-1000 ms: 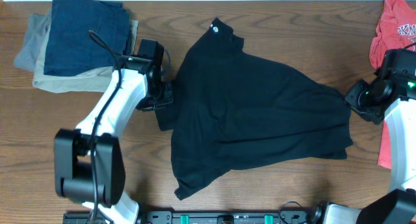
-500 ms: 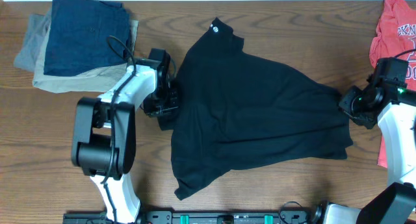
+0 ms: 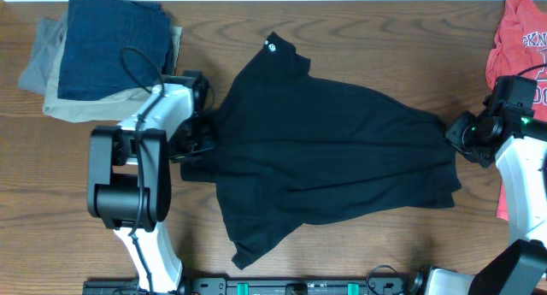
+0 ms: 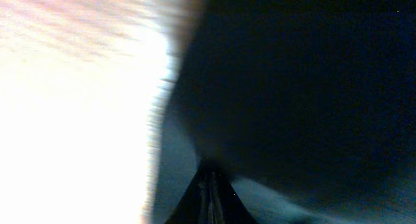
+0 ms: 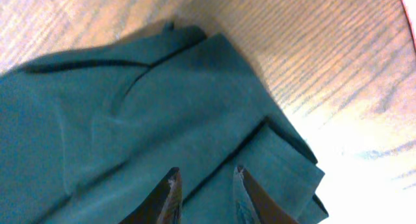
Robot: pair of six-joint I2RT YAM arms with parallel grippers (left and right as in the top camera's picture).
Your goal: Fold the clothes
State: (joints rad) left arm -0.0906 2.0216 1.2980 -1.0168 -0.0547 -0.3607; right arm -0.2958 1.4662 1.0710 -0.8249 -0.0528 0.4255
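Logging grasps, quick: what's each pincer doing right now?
Left pincer: closed on the shirt.
Right pincer: open, over the shirt.

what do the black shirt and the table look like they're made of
The black shirt looks like soft, thin, matte fabric, perhaps a cotton knit: it lies in loose folds with no shine. The table looks like wood or wood-grain laminate, smooth and slightly glossy: brown grain lines run across it and the right wrist view shows glare.
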